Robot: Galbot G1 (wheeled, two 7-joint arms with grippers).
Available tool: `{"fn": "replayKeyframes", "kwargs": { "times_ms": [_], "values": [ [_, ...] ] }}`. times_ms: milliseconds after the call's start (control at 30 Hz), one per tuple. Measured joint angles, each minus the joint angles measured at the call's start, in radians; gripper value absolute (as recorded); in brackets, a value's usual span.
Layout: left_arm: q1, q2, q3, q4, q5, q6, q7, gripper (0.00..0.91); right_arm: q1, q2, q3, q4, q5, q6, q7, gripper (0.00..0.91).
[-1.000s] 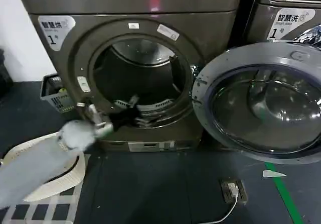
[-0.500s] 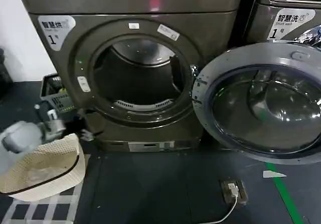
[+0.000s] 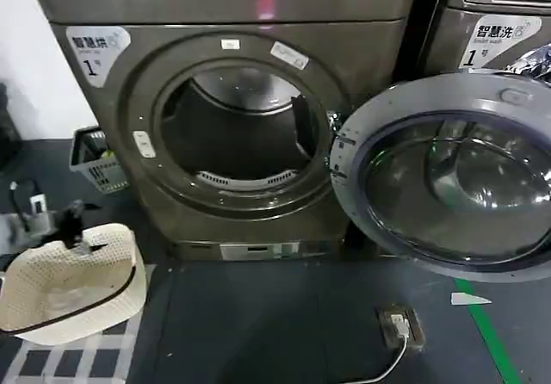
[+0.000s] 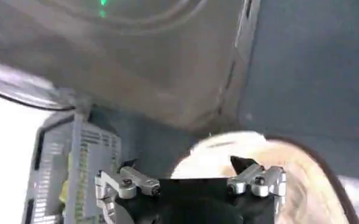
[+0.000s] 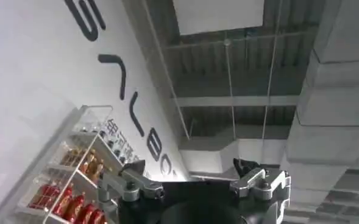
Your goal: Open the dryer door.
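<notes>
The dryer door (image 3: 455,177) stands swung wide to the right of the bronze-grey dryer (image 3: 362,48), its grey inner face and dark glass turned toward me. The round drum opening (image 3: 241,134) is uncovered. My left gripper (image 3: 72,222) hovers low at the far left, over the rim of a cream mesh laundry basket (image 3: 77,281), well away from the door. In the left wrist view this left gripper (image 4: 185,167) is open with nothing between its fingers, above the basket (image 4: 301,176). My right gripper (image 5: 188,167) is open and empty, pointing up at a ceiling.
A grey plastic crate (image 3: 95,164) sits against the wall left of the dryer. The neighbouring machine (image 3: 491,22) stands behind the open door. A floor socket with a cable (image 3: 401,325) and a green tape line (image 3: 491,337) lie on the dark floor.
My left arm has drawn back from the lower rim of the drum opening, moving left and down to the cream basket. The door has stayed open in the same place.
</notes>
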Motion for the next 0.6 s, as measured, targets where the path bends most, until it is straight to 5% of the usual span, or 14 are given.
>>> {"fn": "replayKeyframes", "kwargs": {
  "times_ms": [600],
  "values": [
    [0.016, 0.091, -0.001, 0.040, 0.112, -0.054, 0.109, 0.907, 0.032, 0.012, -0.025, -0.019, -0.008, 0.008, -0.001, 0.907]
  ]
}}
